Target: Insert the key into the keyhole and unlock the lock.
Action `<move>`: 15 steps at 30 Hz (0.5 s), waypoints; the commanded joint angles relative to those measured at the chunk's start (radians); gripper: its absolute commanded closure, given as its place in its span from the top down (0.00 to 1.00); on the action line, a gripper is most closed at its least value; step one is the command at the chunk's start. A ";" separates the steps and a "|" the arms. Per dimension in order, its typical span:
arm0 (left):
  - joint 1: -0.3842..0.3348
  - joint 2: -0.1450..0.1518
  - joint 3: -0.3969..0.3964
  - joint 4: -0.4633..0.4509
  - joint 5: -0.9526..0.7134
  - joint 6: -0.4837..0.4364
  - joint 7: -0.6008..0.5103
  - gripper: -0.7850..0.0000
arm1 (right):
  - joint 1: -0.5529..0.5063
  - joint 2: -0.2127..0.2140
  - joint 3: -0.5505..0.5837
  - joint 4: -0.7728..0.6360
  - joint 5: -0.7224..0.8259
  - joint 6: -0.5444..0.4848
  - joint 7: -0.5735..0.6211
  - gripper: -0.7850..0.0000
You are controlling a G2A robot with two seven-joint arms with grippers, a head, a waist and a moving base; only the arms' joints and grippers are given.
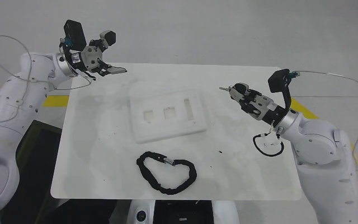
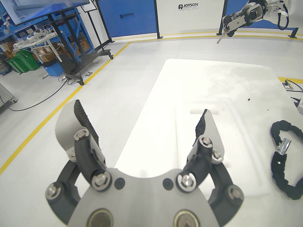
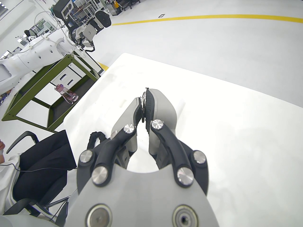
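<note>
A black fabric-covered chain lock [image 1: 166, 172] with a metal cylinder [image 1: 166, 162] lies in a loop near the front of the white table [image 1: 95, 168]. In the left wrist view the lock [image 2: 282, 142] lies off to one side. My right gripper [image 1: 235, 90] hangs over the table's right part, shut on a small metal key [image 1: 225, 88] whose blade sticks out past the fingertips. The key's head [image 3: 143, 103] is pinched between the pads. My left gripper [image 2: 142, 111] is open and empty, held above the table's far left corner [image 1: 113, 55], well away from the lock.
A white foam tray [image 1: 168, 130] with three recesses sits mid-table, between the two arms and behind the lock. Beyond the table's left side stands a green metal frame [image 3: 42, 88] holding a pink bottle [image 3: 67, 94]. A black cable loop [image 1: 268, 144] hangs at the right wrist.
</note>
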 commanded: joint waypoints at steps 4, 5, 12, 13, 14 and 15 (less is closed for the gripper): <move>0.000 0.000 0.000 0.000 0.000 0.000 0.000 1.00 | 0.000 0.000 0.000 0.000 0.000 0.000 0.000 0.00; 0.000 0.000 0.000 0.000 0.000 0.000 0.000 1.00 | 0.000 0.000 0.000 0.000 0.000 0.000 0.000 0.00; 0.030 0.002 -0.010 -0.068 -0.006 0.000 -0.056 1.00 | 0.000 0.000 0.000 0.000 0.000 0.000 0.000 0.00; 0.036 0.005 -0.012 -0.084 -0.001 0.000 -0.068 1.00 | 0.000 0.000 0.000 0.000 0.000 0.000 0.000 0.00; 0.045 0.007 -0.011 -0.104 0.000 0.000 -0.076 1.00 | 0.000 0.000 0.000 0.000 0.000 0.000 0.000 0.00; 0.056 0.009 -0.007 -0.123 -0.003 0.000 -0.079 1.00 | 0.000 0.000 0.000 0.000 0.000 0.000 0.000 0.00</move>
